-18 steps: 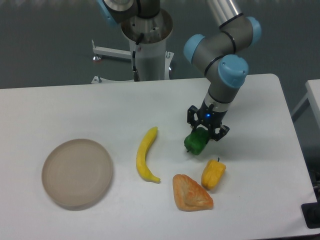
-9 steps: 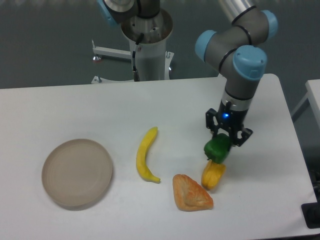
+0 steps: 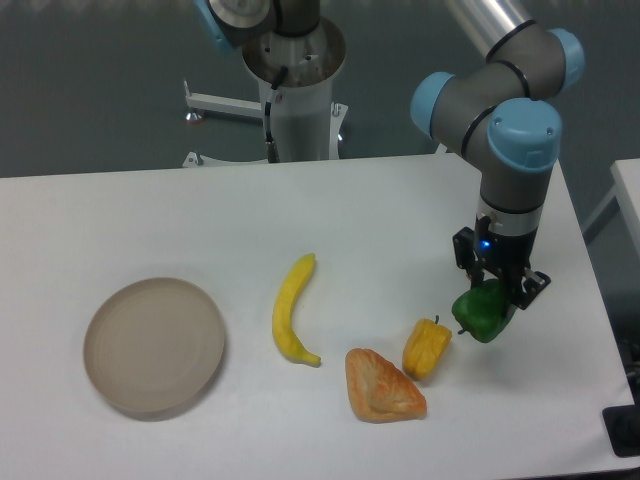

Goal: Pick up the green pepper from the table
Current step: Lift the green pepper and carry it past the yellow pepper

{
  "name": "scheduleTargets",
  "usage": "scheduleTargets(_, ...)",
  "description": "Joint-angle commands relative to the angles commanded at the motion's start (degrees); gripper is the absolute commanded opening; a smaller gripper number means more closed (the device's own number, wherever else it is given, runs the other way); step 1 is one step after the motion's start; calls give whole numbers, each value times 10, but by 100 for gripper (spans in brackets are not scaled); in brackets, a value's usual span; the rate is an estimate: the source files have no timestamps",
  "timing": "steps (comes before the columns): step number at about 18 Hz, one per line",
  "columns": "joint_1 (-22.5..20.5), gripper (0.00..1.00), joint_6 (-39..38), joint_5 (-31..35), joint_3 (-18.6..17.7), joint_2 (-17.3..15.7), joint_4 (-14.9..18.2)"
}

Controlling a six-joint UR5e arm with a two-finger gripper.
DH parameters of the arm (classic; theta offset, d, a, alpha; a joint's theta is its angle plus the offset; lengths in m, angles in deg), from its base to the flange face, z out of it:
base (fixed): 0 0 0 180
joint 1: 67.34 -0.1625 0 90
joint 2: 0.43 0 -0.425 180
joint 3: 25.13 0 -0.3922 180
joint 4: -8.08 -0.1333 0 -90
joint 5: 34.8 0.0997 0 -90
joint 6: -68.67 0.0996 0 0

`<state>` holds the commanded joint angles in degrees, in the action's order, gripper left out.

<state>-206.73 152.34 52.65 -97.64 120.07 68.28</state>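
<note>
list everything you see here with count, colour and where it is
glossy dark-green bell pepper: 1, green, held in the tool near the table's right side
small yellow-orange pepper: 1, yellow-orange, on the table just left of the green pepper
curved yellow banana: 1, yellow, table centre
orange-brown pastry-like wedge: 1, orange-brown, front centre, beside the yellow-orange pepper
round beige plate: 1, beige, left front, nothing on it
wide white tabletop: 1, white, under everything
white pedestal: 1, white, behind the table
robot arm: 1, grey with blue joints, reaching in from top right
black two-finger tool: 1, black, closed on the green pepper
</note>
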Motion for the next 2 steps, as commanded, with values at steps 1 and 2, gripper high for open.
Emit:
scheduleTargets(1, 0, 26, 0, 0, -1, -1, 0)
scheduleTargets(2, 1, 26, 0, 0, -3, -1, 0)
